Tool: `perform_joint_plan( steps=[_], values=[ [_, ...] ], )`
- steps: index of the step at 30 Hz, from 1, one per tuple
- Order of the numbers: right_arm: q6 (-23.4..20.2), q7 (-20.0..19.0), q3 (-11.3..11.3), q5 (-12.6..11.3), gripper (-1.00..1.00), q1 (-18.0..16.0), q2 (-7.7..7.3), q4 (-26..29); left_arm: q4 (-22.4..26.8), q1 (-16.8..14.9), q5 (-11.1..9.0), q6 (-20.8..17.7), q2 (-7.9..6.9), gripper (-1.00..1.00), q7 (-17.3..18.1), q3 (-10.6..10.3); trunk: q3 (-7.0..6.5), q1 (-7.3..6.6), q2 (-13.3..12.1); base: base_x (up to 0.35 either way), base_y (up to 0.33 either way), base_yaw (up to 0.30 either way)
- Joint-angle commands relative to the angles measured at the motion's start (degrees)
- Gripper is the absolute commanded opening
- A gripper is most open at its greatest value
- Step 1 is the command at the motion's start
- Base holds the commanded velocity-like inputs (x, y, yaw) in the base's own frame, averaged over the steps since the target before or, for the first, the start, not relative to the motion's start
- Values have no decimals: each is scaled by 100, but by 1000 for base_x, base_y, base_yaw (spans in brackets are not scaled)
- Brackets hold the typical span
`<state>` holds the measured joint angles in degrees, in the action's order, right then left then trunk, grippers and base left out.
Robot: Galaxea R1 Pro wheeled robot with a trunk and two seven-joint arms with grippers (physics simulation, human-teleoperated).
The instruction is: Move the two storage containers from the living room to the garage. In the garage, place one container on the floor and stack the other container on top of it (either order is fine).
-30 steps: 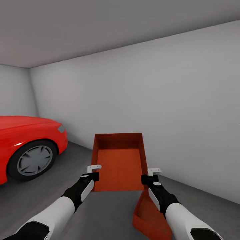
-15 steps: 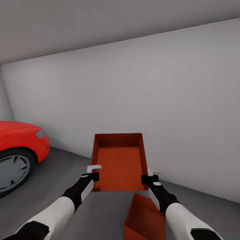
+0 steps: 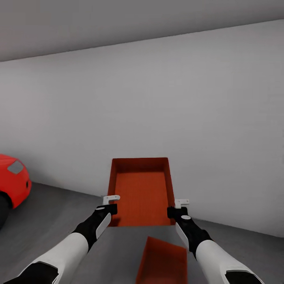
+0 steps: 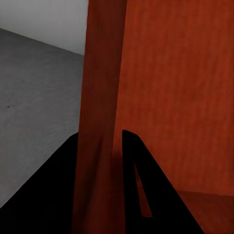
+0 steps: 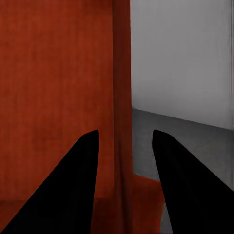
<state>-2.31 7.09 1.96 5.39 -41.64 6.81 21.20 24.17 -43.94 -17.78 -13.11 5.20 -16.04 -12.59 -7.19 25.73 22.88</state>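
Both arms hold one storage container (image 3: 141,189) aloft: left end effector (image 3: 111,203) and right end effector (image 3: 178,208) each pinch a side wall. The second container (image 3: 161,262) sits below on the garage floor (image 3: 59,213).

Bins: two. One red-orange bin (image 3: 142,189) up at arm height, open top showing; its walls also close up in left wrist view (image 4: 161,87) and right wrist view (image 5: 58,87). Second bin (image 3: 162,262) on the grey floor (image 3: 59,221) below, cut by the frame edge.

Grippers: two. Left gripper (image 3: 111,203) at one near corner of the raised bin, right gripper (image 3: 180,207) at the other. Two dark fingers per gripper, one either side of a bin wall.

Arms: two.

Cars: one, red car (image 3: 14,179), part in frame.

Walls: one plain grey wall (image 3: 157,110).
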Motion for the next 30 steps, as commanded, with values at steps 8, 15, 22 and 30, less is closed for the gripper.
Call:
perform_joint_plan(
  steps=[8,15,22,30],
  values=[
    [-24,143,201,77,-100,-2,5,3,35,0,167,371,-10,-100,-92,46,2,5,4,319,70,-245],
    [-24,143,202,77,-100,-2,5,6,35,0,166,372,-10,-100,-92,39,2,5,4,266,66,-245],
    [-24,143,204,77,-100,-2,-2,7,43,2,166,371,-10,-100,-92,38,2,5,4,15,3,-245],
    [-24,143,207,77,-100,-2,-4,7,43,0,166,372,-10,-100,-93,38,2,5,4,0,0,-245]
  ],
)
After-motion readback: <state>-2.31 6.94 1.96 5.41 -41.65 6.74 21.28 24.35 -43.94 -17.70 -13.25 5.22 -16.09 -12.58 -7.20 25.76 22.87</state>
